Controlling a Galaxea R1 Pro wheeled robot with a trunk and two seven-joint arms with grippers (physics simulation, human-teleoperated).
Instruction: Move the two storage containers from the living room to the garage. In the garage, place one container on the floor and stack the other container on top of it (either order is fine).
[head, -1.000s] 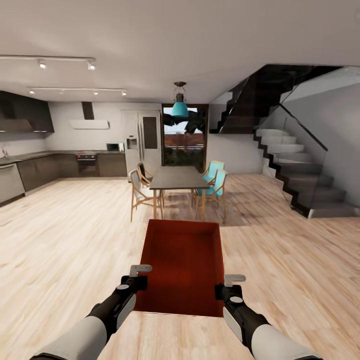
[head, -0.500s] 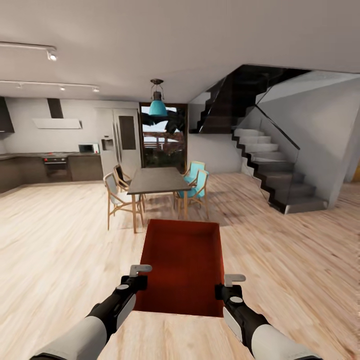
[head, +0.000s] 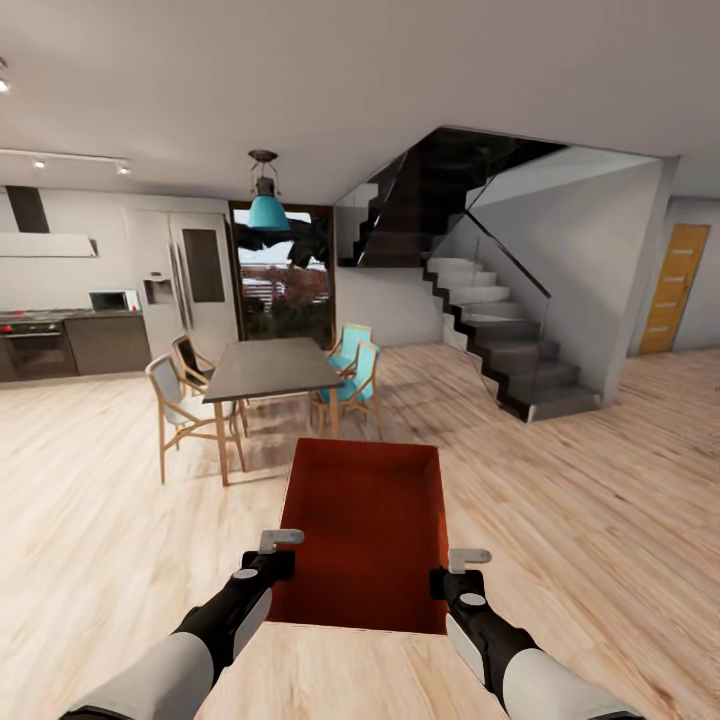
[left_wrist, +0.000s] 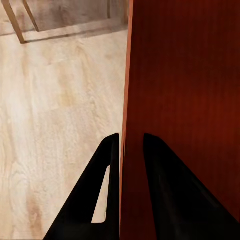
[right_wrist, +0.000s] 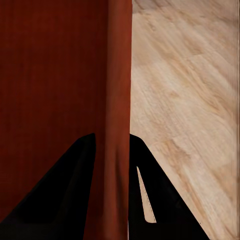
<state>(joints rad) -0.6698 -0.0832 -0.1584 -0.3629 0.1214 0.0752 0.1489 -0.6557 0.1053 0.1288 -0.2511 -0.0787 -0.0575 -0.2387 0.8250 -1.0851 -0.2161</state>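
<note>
Since the earlier frame our view has turned to the right: the dining table (head: 268, 368) now sits further left and an orange door (head: 672, 288) has come into sight. Our left gripper (head: 283, 553) is closed on the left wall of the storage container (head: 365, 525), and our right gripper (head: 452, 570) is closed on its right wall. We carry the container in front of us, above the wood floor (head: 590, 520). Open floor lies ahead on the right, up to the staircase (head: 500, 330).

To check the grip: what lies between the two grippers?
In the head view, the storage container spans between the left gripper and the right gripper.
</note>
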